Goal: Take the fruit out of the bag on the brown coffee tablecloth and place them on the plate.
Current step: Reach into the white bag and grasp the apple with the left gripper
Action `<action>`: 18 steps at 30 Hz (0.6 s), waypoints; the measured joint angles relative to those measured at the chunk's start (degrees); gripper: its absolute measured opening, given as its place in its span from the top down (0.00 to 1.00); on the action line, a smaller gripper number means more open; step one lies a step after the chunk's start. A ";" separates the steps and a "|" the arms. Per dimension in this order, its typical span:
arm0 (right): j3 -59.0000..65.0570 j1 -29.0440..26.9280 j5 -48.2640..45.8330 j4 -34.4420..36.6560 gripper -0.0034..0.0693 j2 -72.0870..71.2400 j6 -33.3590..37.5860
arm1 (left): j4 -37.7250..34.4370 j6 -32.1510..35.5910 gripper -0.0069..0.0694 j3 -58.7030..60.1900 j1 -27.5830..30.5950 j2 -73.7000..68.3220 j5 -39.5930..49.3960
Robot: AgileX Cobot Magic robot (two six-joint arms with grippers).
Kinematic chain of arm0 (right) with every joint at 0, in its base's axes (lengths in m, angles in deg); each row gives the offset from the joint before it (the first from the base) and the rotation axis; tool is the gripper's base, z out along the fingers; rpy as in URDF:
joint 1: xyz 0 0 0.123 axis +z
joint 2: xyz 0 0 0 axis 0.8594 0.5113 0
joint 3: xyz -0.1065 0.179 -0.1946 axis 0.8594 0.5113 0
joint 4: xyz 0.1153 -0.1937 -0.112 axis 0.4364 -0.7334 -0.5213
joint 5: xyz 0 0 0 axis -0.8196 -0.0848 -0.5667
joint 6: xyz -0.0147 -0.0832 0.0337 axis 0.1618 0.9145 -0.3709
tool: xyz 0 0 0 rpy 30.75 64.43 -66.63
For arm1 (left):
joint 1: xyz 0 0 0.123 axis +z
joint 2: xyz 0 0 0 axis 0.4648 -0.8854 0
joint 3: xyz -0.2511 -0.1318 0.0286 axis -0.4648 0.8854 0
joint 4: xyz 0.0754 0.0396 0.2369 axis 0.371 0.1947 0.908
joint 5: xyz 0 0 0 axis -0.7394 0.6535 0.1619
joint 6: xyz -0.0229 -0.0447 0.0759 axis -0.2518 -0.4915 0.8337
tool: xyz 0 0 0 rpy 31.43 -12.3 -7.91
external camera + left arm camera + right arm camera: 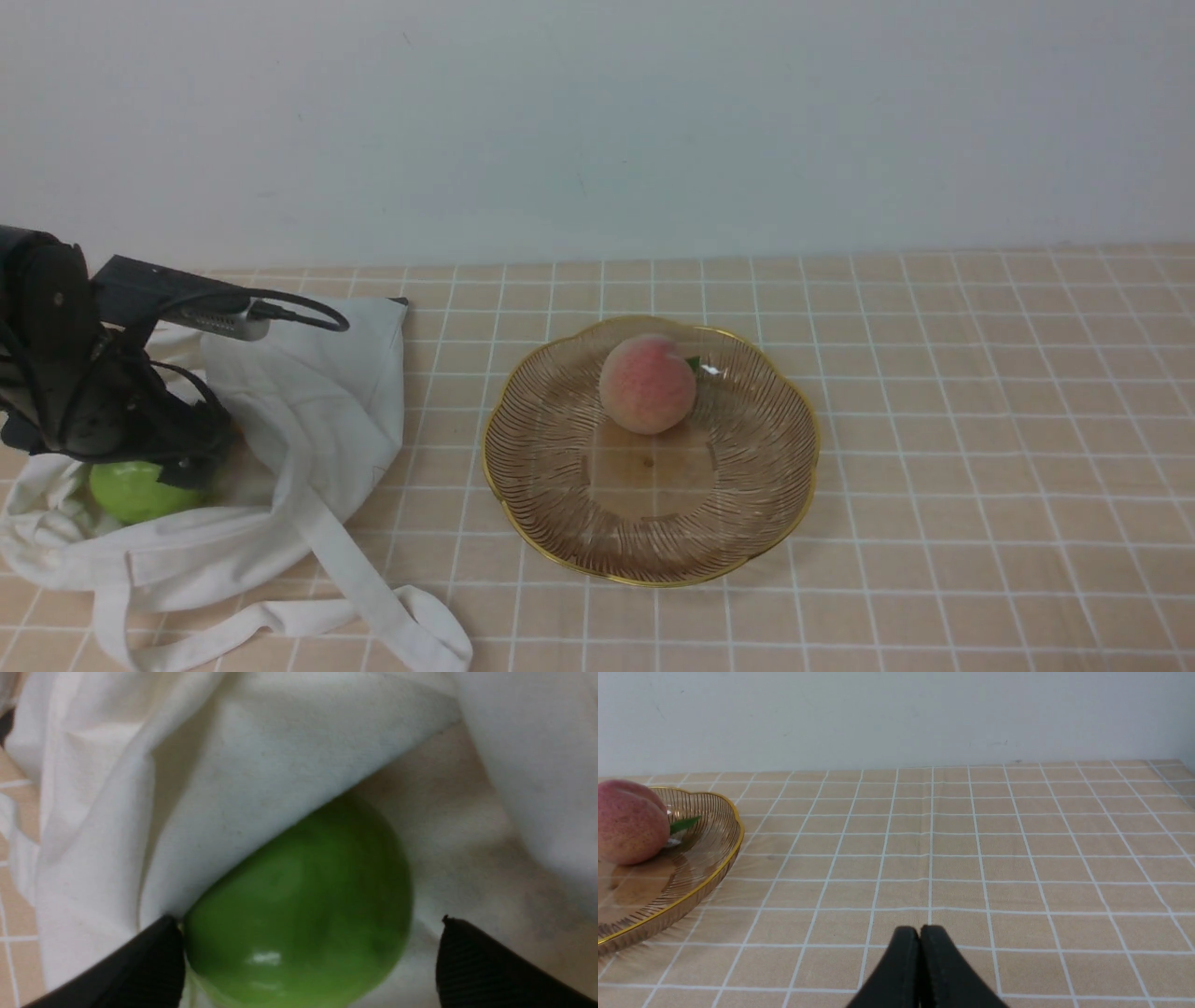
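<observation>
The white cloth bag (317, 392) lies at the left on the peach-tan grid tablecloth (980, 420). A glossy green apple (131, 490) sits in the bag's mouth, partly under a cloth fold in the left wrist view (303, 914). My left gripper (177, 457) is open inside the bag and straddles the apple (308, 919). One fingertip (163, 952) touches the apple; the other (467, 961) stands apart from it. A pink-orange round fruit (647, 385) with a green leaf lies on the amber glass plate (523, 532). My right gripper (920, 931) is shut and empty above bare cloth, out of the front view.
The bag's long straps (373, 607) trail toward the front edge, left of the plate. The plate's rim (714, 858) and the pink-orange fruit (628, 823) show in the right wrist view. A pale wall runs behind the table.
</observation>
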 joint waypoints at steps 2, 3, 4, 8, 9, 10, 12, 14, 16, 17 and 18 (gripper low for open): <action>0.00 0.00 0.00 0.00 0.97 0.00 0.00 | 0.00 -0.08 0.01 0.00 -0.05 -0.90 -0.54; 0.00 0.00 0.00 0.00 0.97 0.00 0.00 | 0.25 -0.12 0.01 0.00 -0.05 -1.34 -0.63; 0.00 0.00 0.00 0.00 0.97 0.00 0.00 | 0.69 -0.14 0.01 0.00 -0.05 -1.72 -0.81; 0.00 0.00 0.00 0.00 0.97 0.00 0.00 | 2.87 -3.13 0.01 0.00 -0.05 -2.56 -1.80; 0.00 0.00 0.00 0.00 0.97 0.00 0.00 | 3.49 -3.83 0.01 0.00 -0.05 -2.87 -1.94; 0.00 0.00 0.00 0.00 0.97 0.00 0.00 | 3.91 -4.83 0.01 0.00 -0.05 -3.06 -2.11; 0.00 0.00 0.00 0.00 0.97 0.00 0.00 | 4.99 -6.82 0.02 0.00 -0.05 -3.56 -2.67; 0.00 0.00 0.00 0.00 0.97 0.00 0.00 | 5.18 -7.74 0.09 0.00 -0.05 -3.59 -2.94; 0.00 0.00 0.00 0.00 0.97 0.00 0.00 | 5.18 -7.92 0.11 0.00 -0.05 -3.59 -2.94; 0.00 0.00 0.00 0.00 0.97 0.00 0.00 | 5.24 -8.28 0.11 0.00 -0.05 -3.52 -2.88; 0.00 0.00 0.00 0.00 0.97 0.00 0.00 | 5.22 -8.64 0.11 0.00 -0.12 -3.23 -2.19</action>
